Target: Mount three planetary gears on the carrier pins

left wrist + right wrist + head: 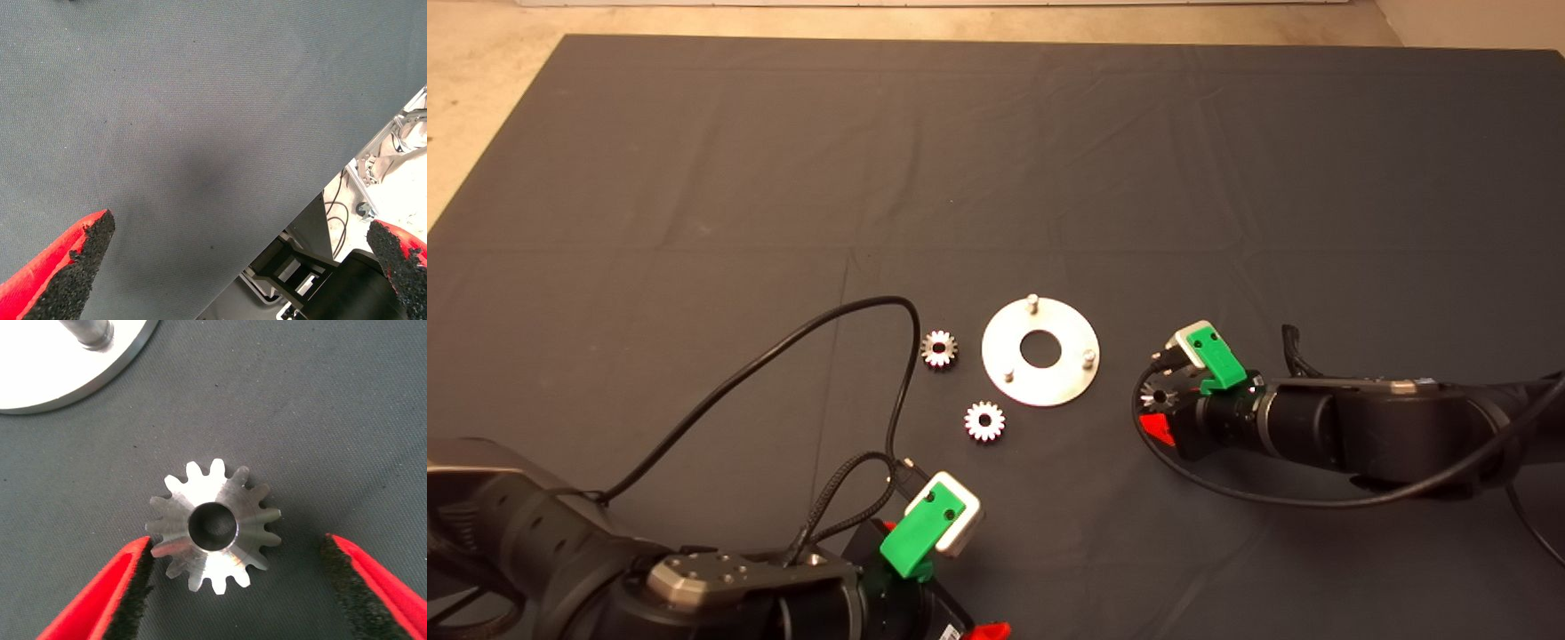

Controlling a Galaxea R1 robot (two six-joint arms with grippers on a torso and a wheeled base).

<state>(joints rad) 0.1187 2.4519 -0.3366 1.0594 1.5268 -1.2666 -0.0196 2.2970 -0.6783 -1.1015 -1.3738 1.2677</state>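
Right wrist view shows the relation that matters: a planetary gear (213,527) lies flat on the dark mat (347,420), bore pointing up, between the spread fingers of the right gripper (237,577); one pad (137,577) sits just at the teeth on one side, the other pad (350,580) stands apart from them, so nothing is pinched yet; the gear has no long axis to line up, being round, and I judge a plain closing across its teeth would take it.

In the head view this gear (1158,394) peeps out under the right gripper (1158,411), near the carrier plate (1063,378) and on its right side; the right arm is clearly the nearer one.

The left gripper (233,267) waits at the lower edge of the mat, fingers wide apart over bare cloth, holding nothing.

Count: three gears, one under the right gripper, two lying loose left of the plate, the upper (939,348) and the lower (984,421); three carrier pins, far (1032,302), right (1088,357), left (1008,375); all three pins stand bare.
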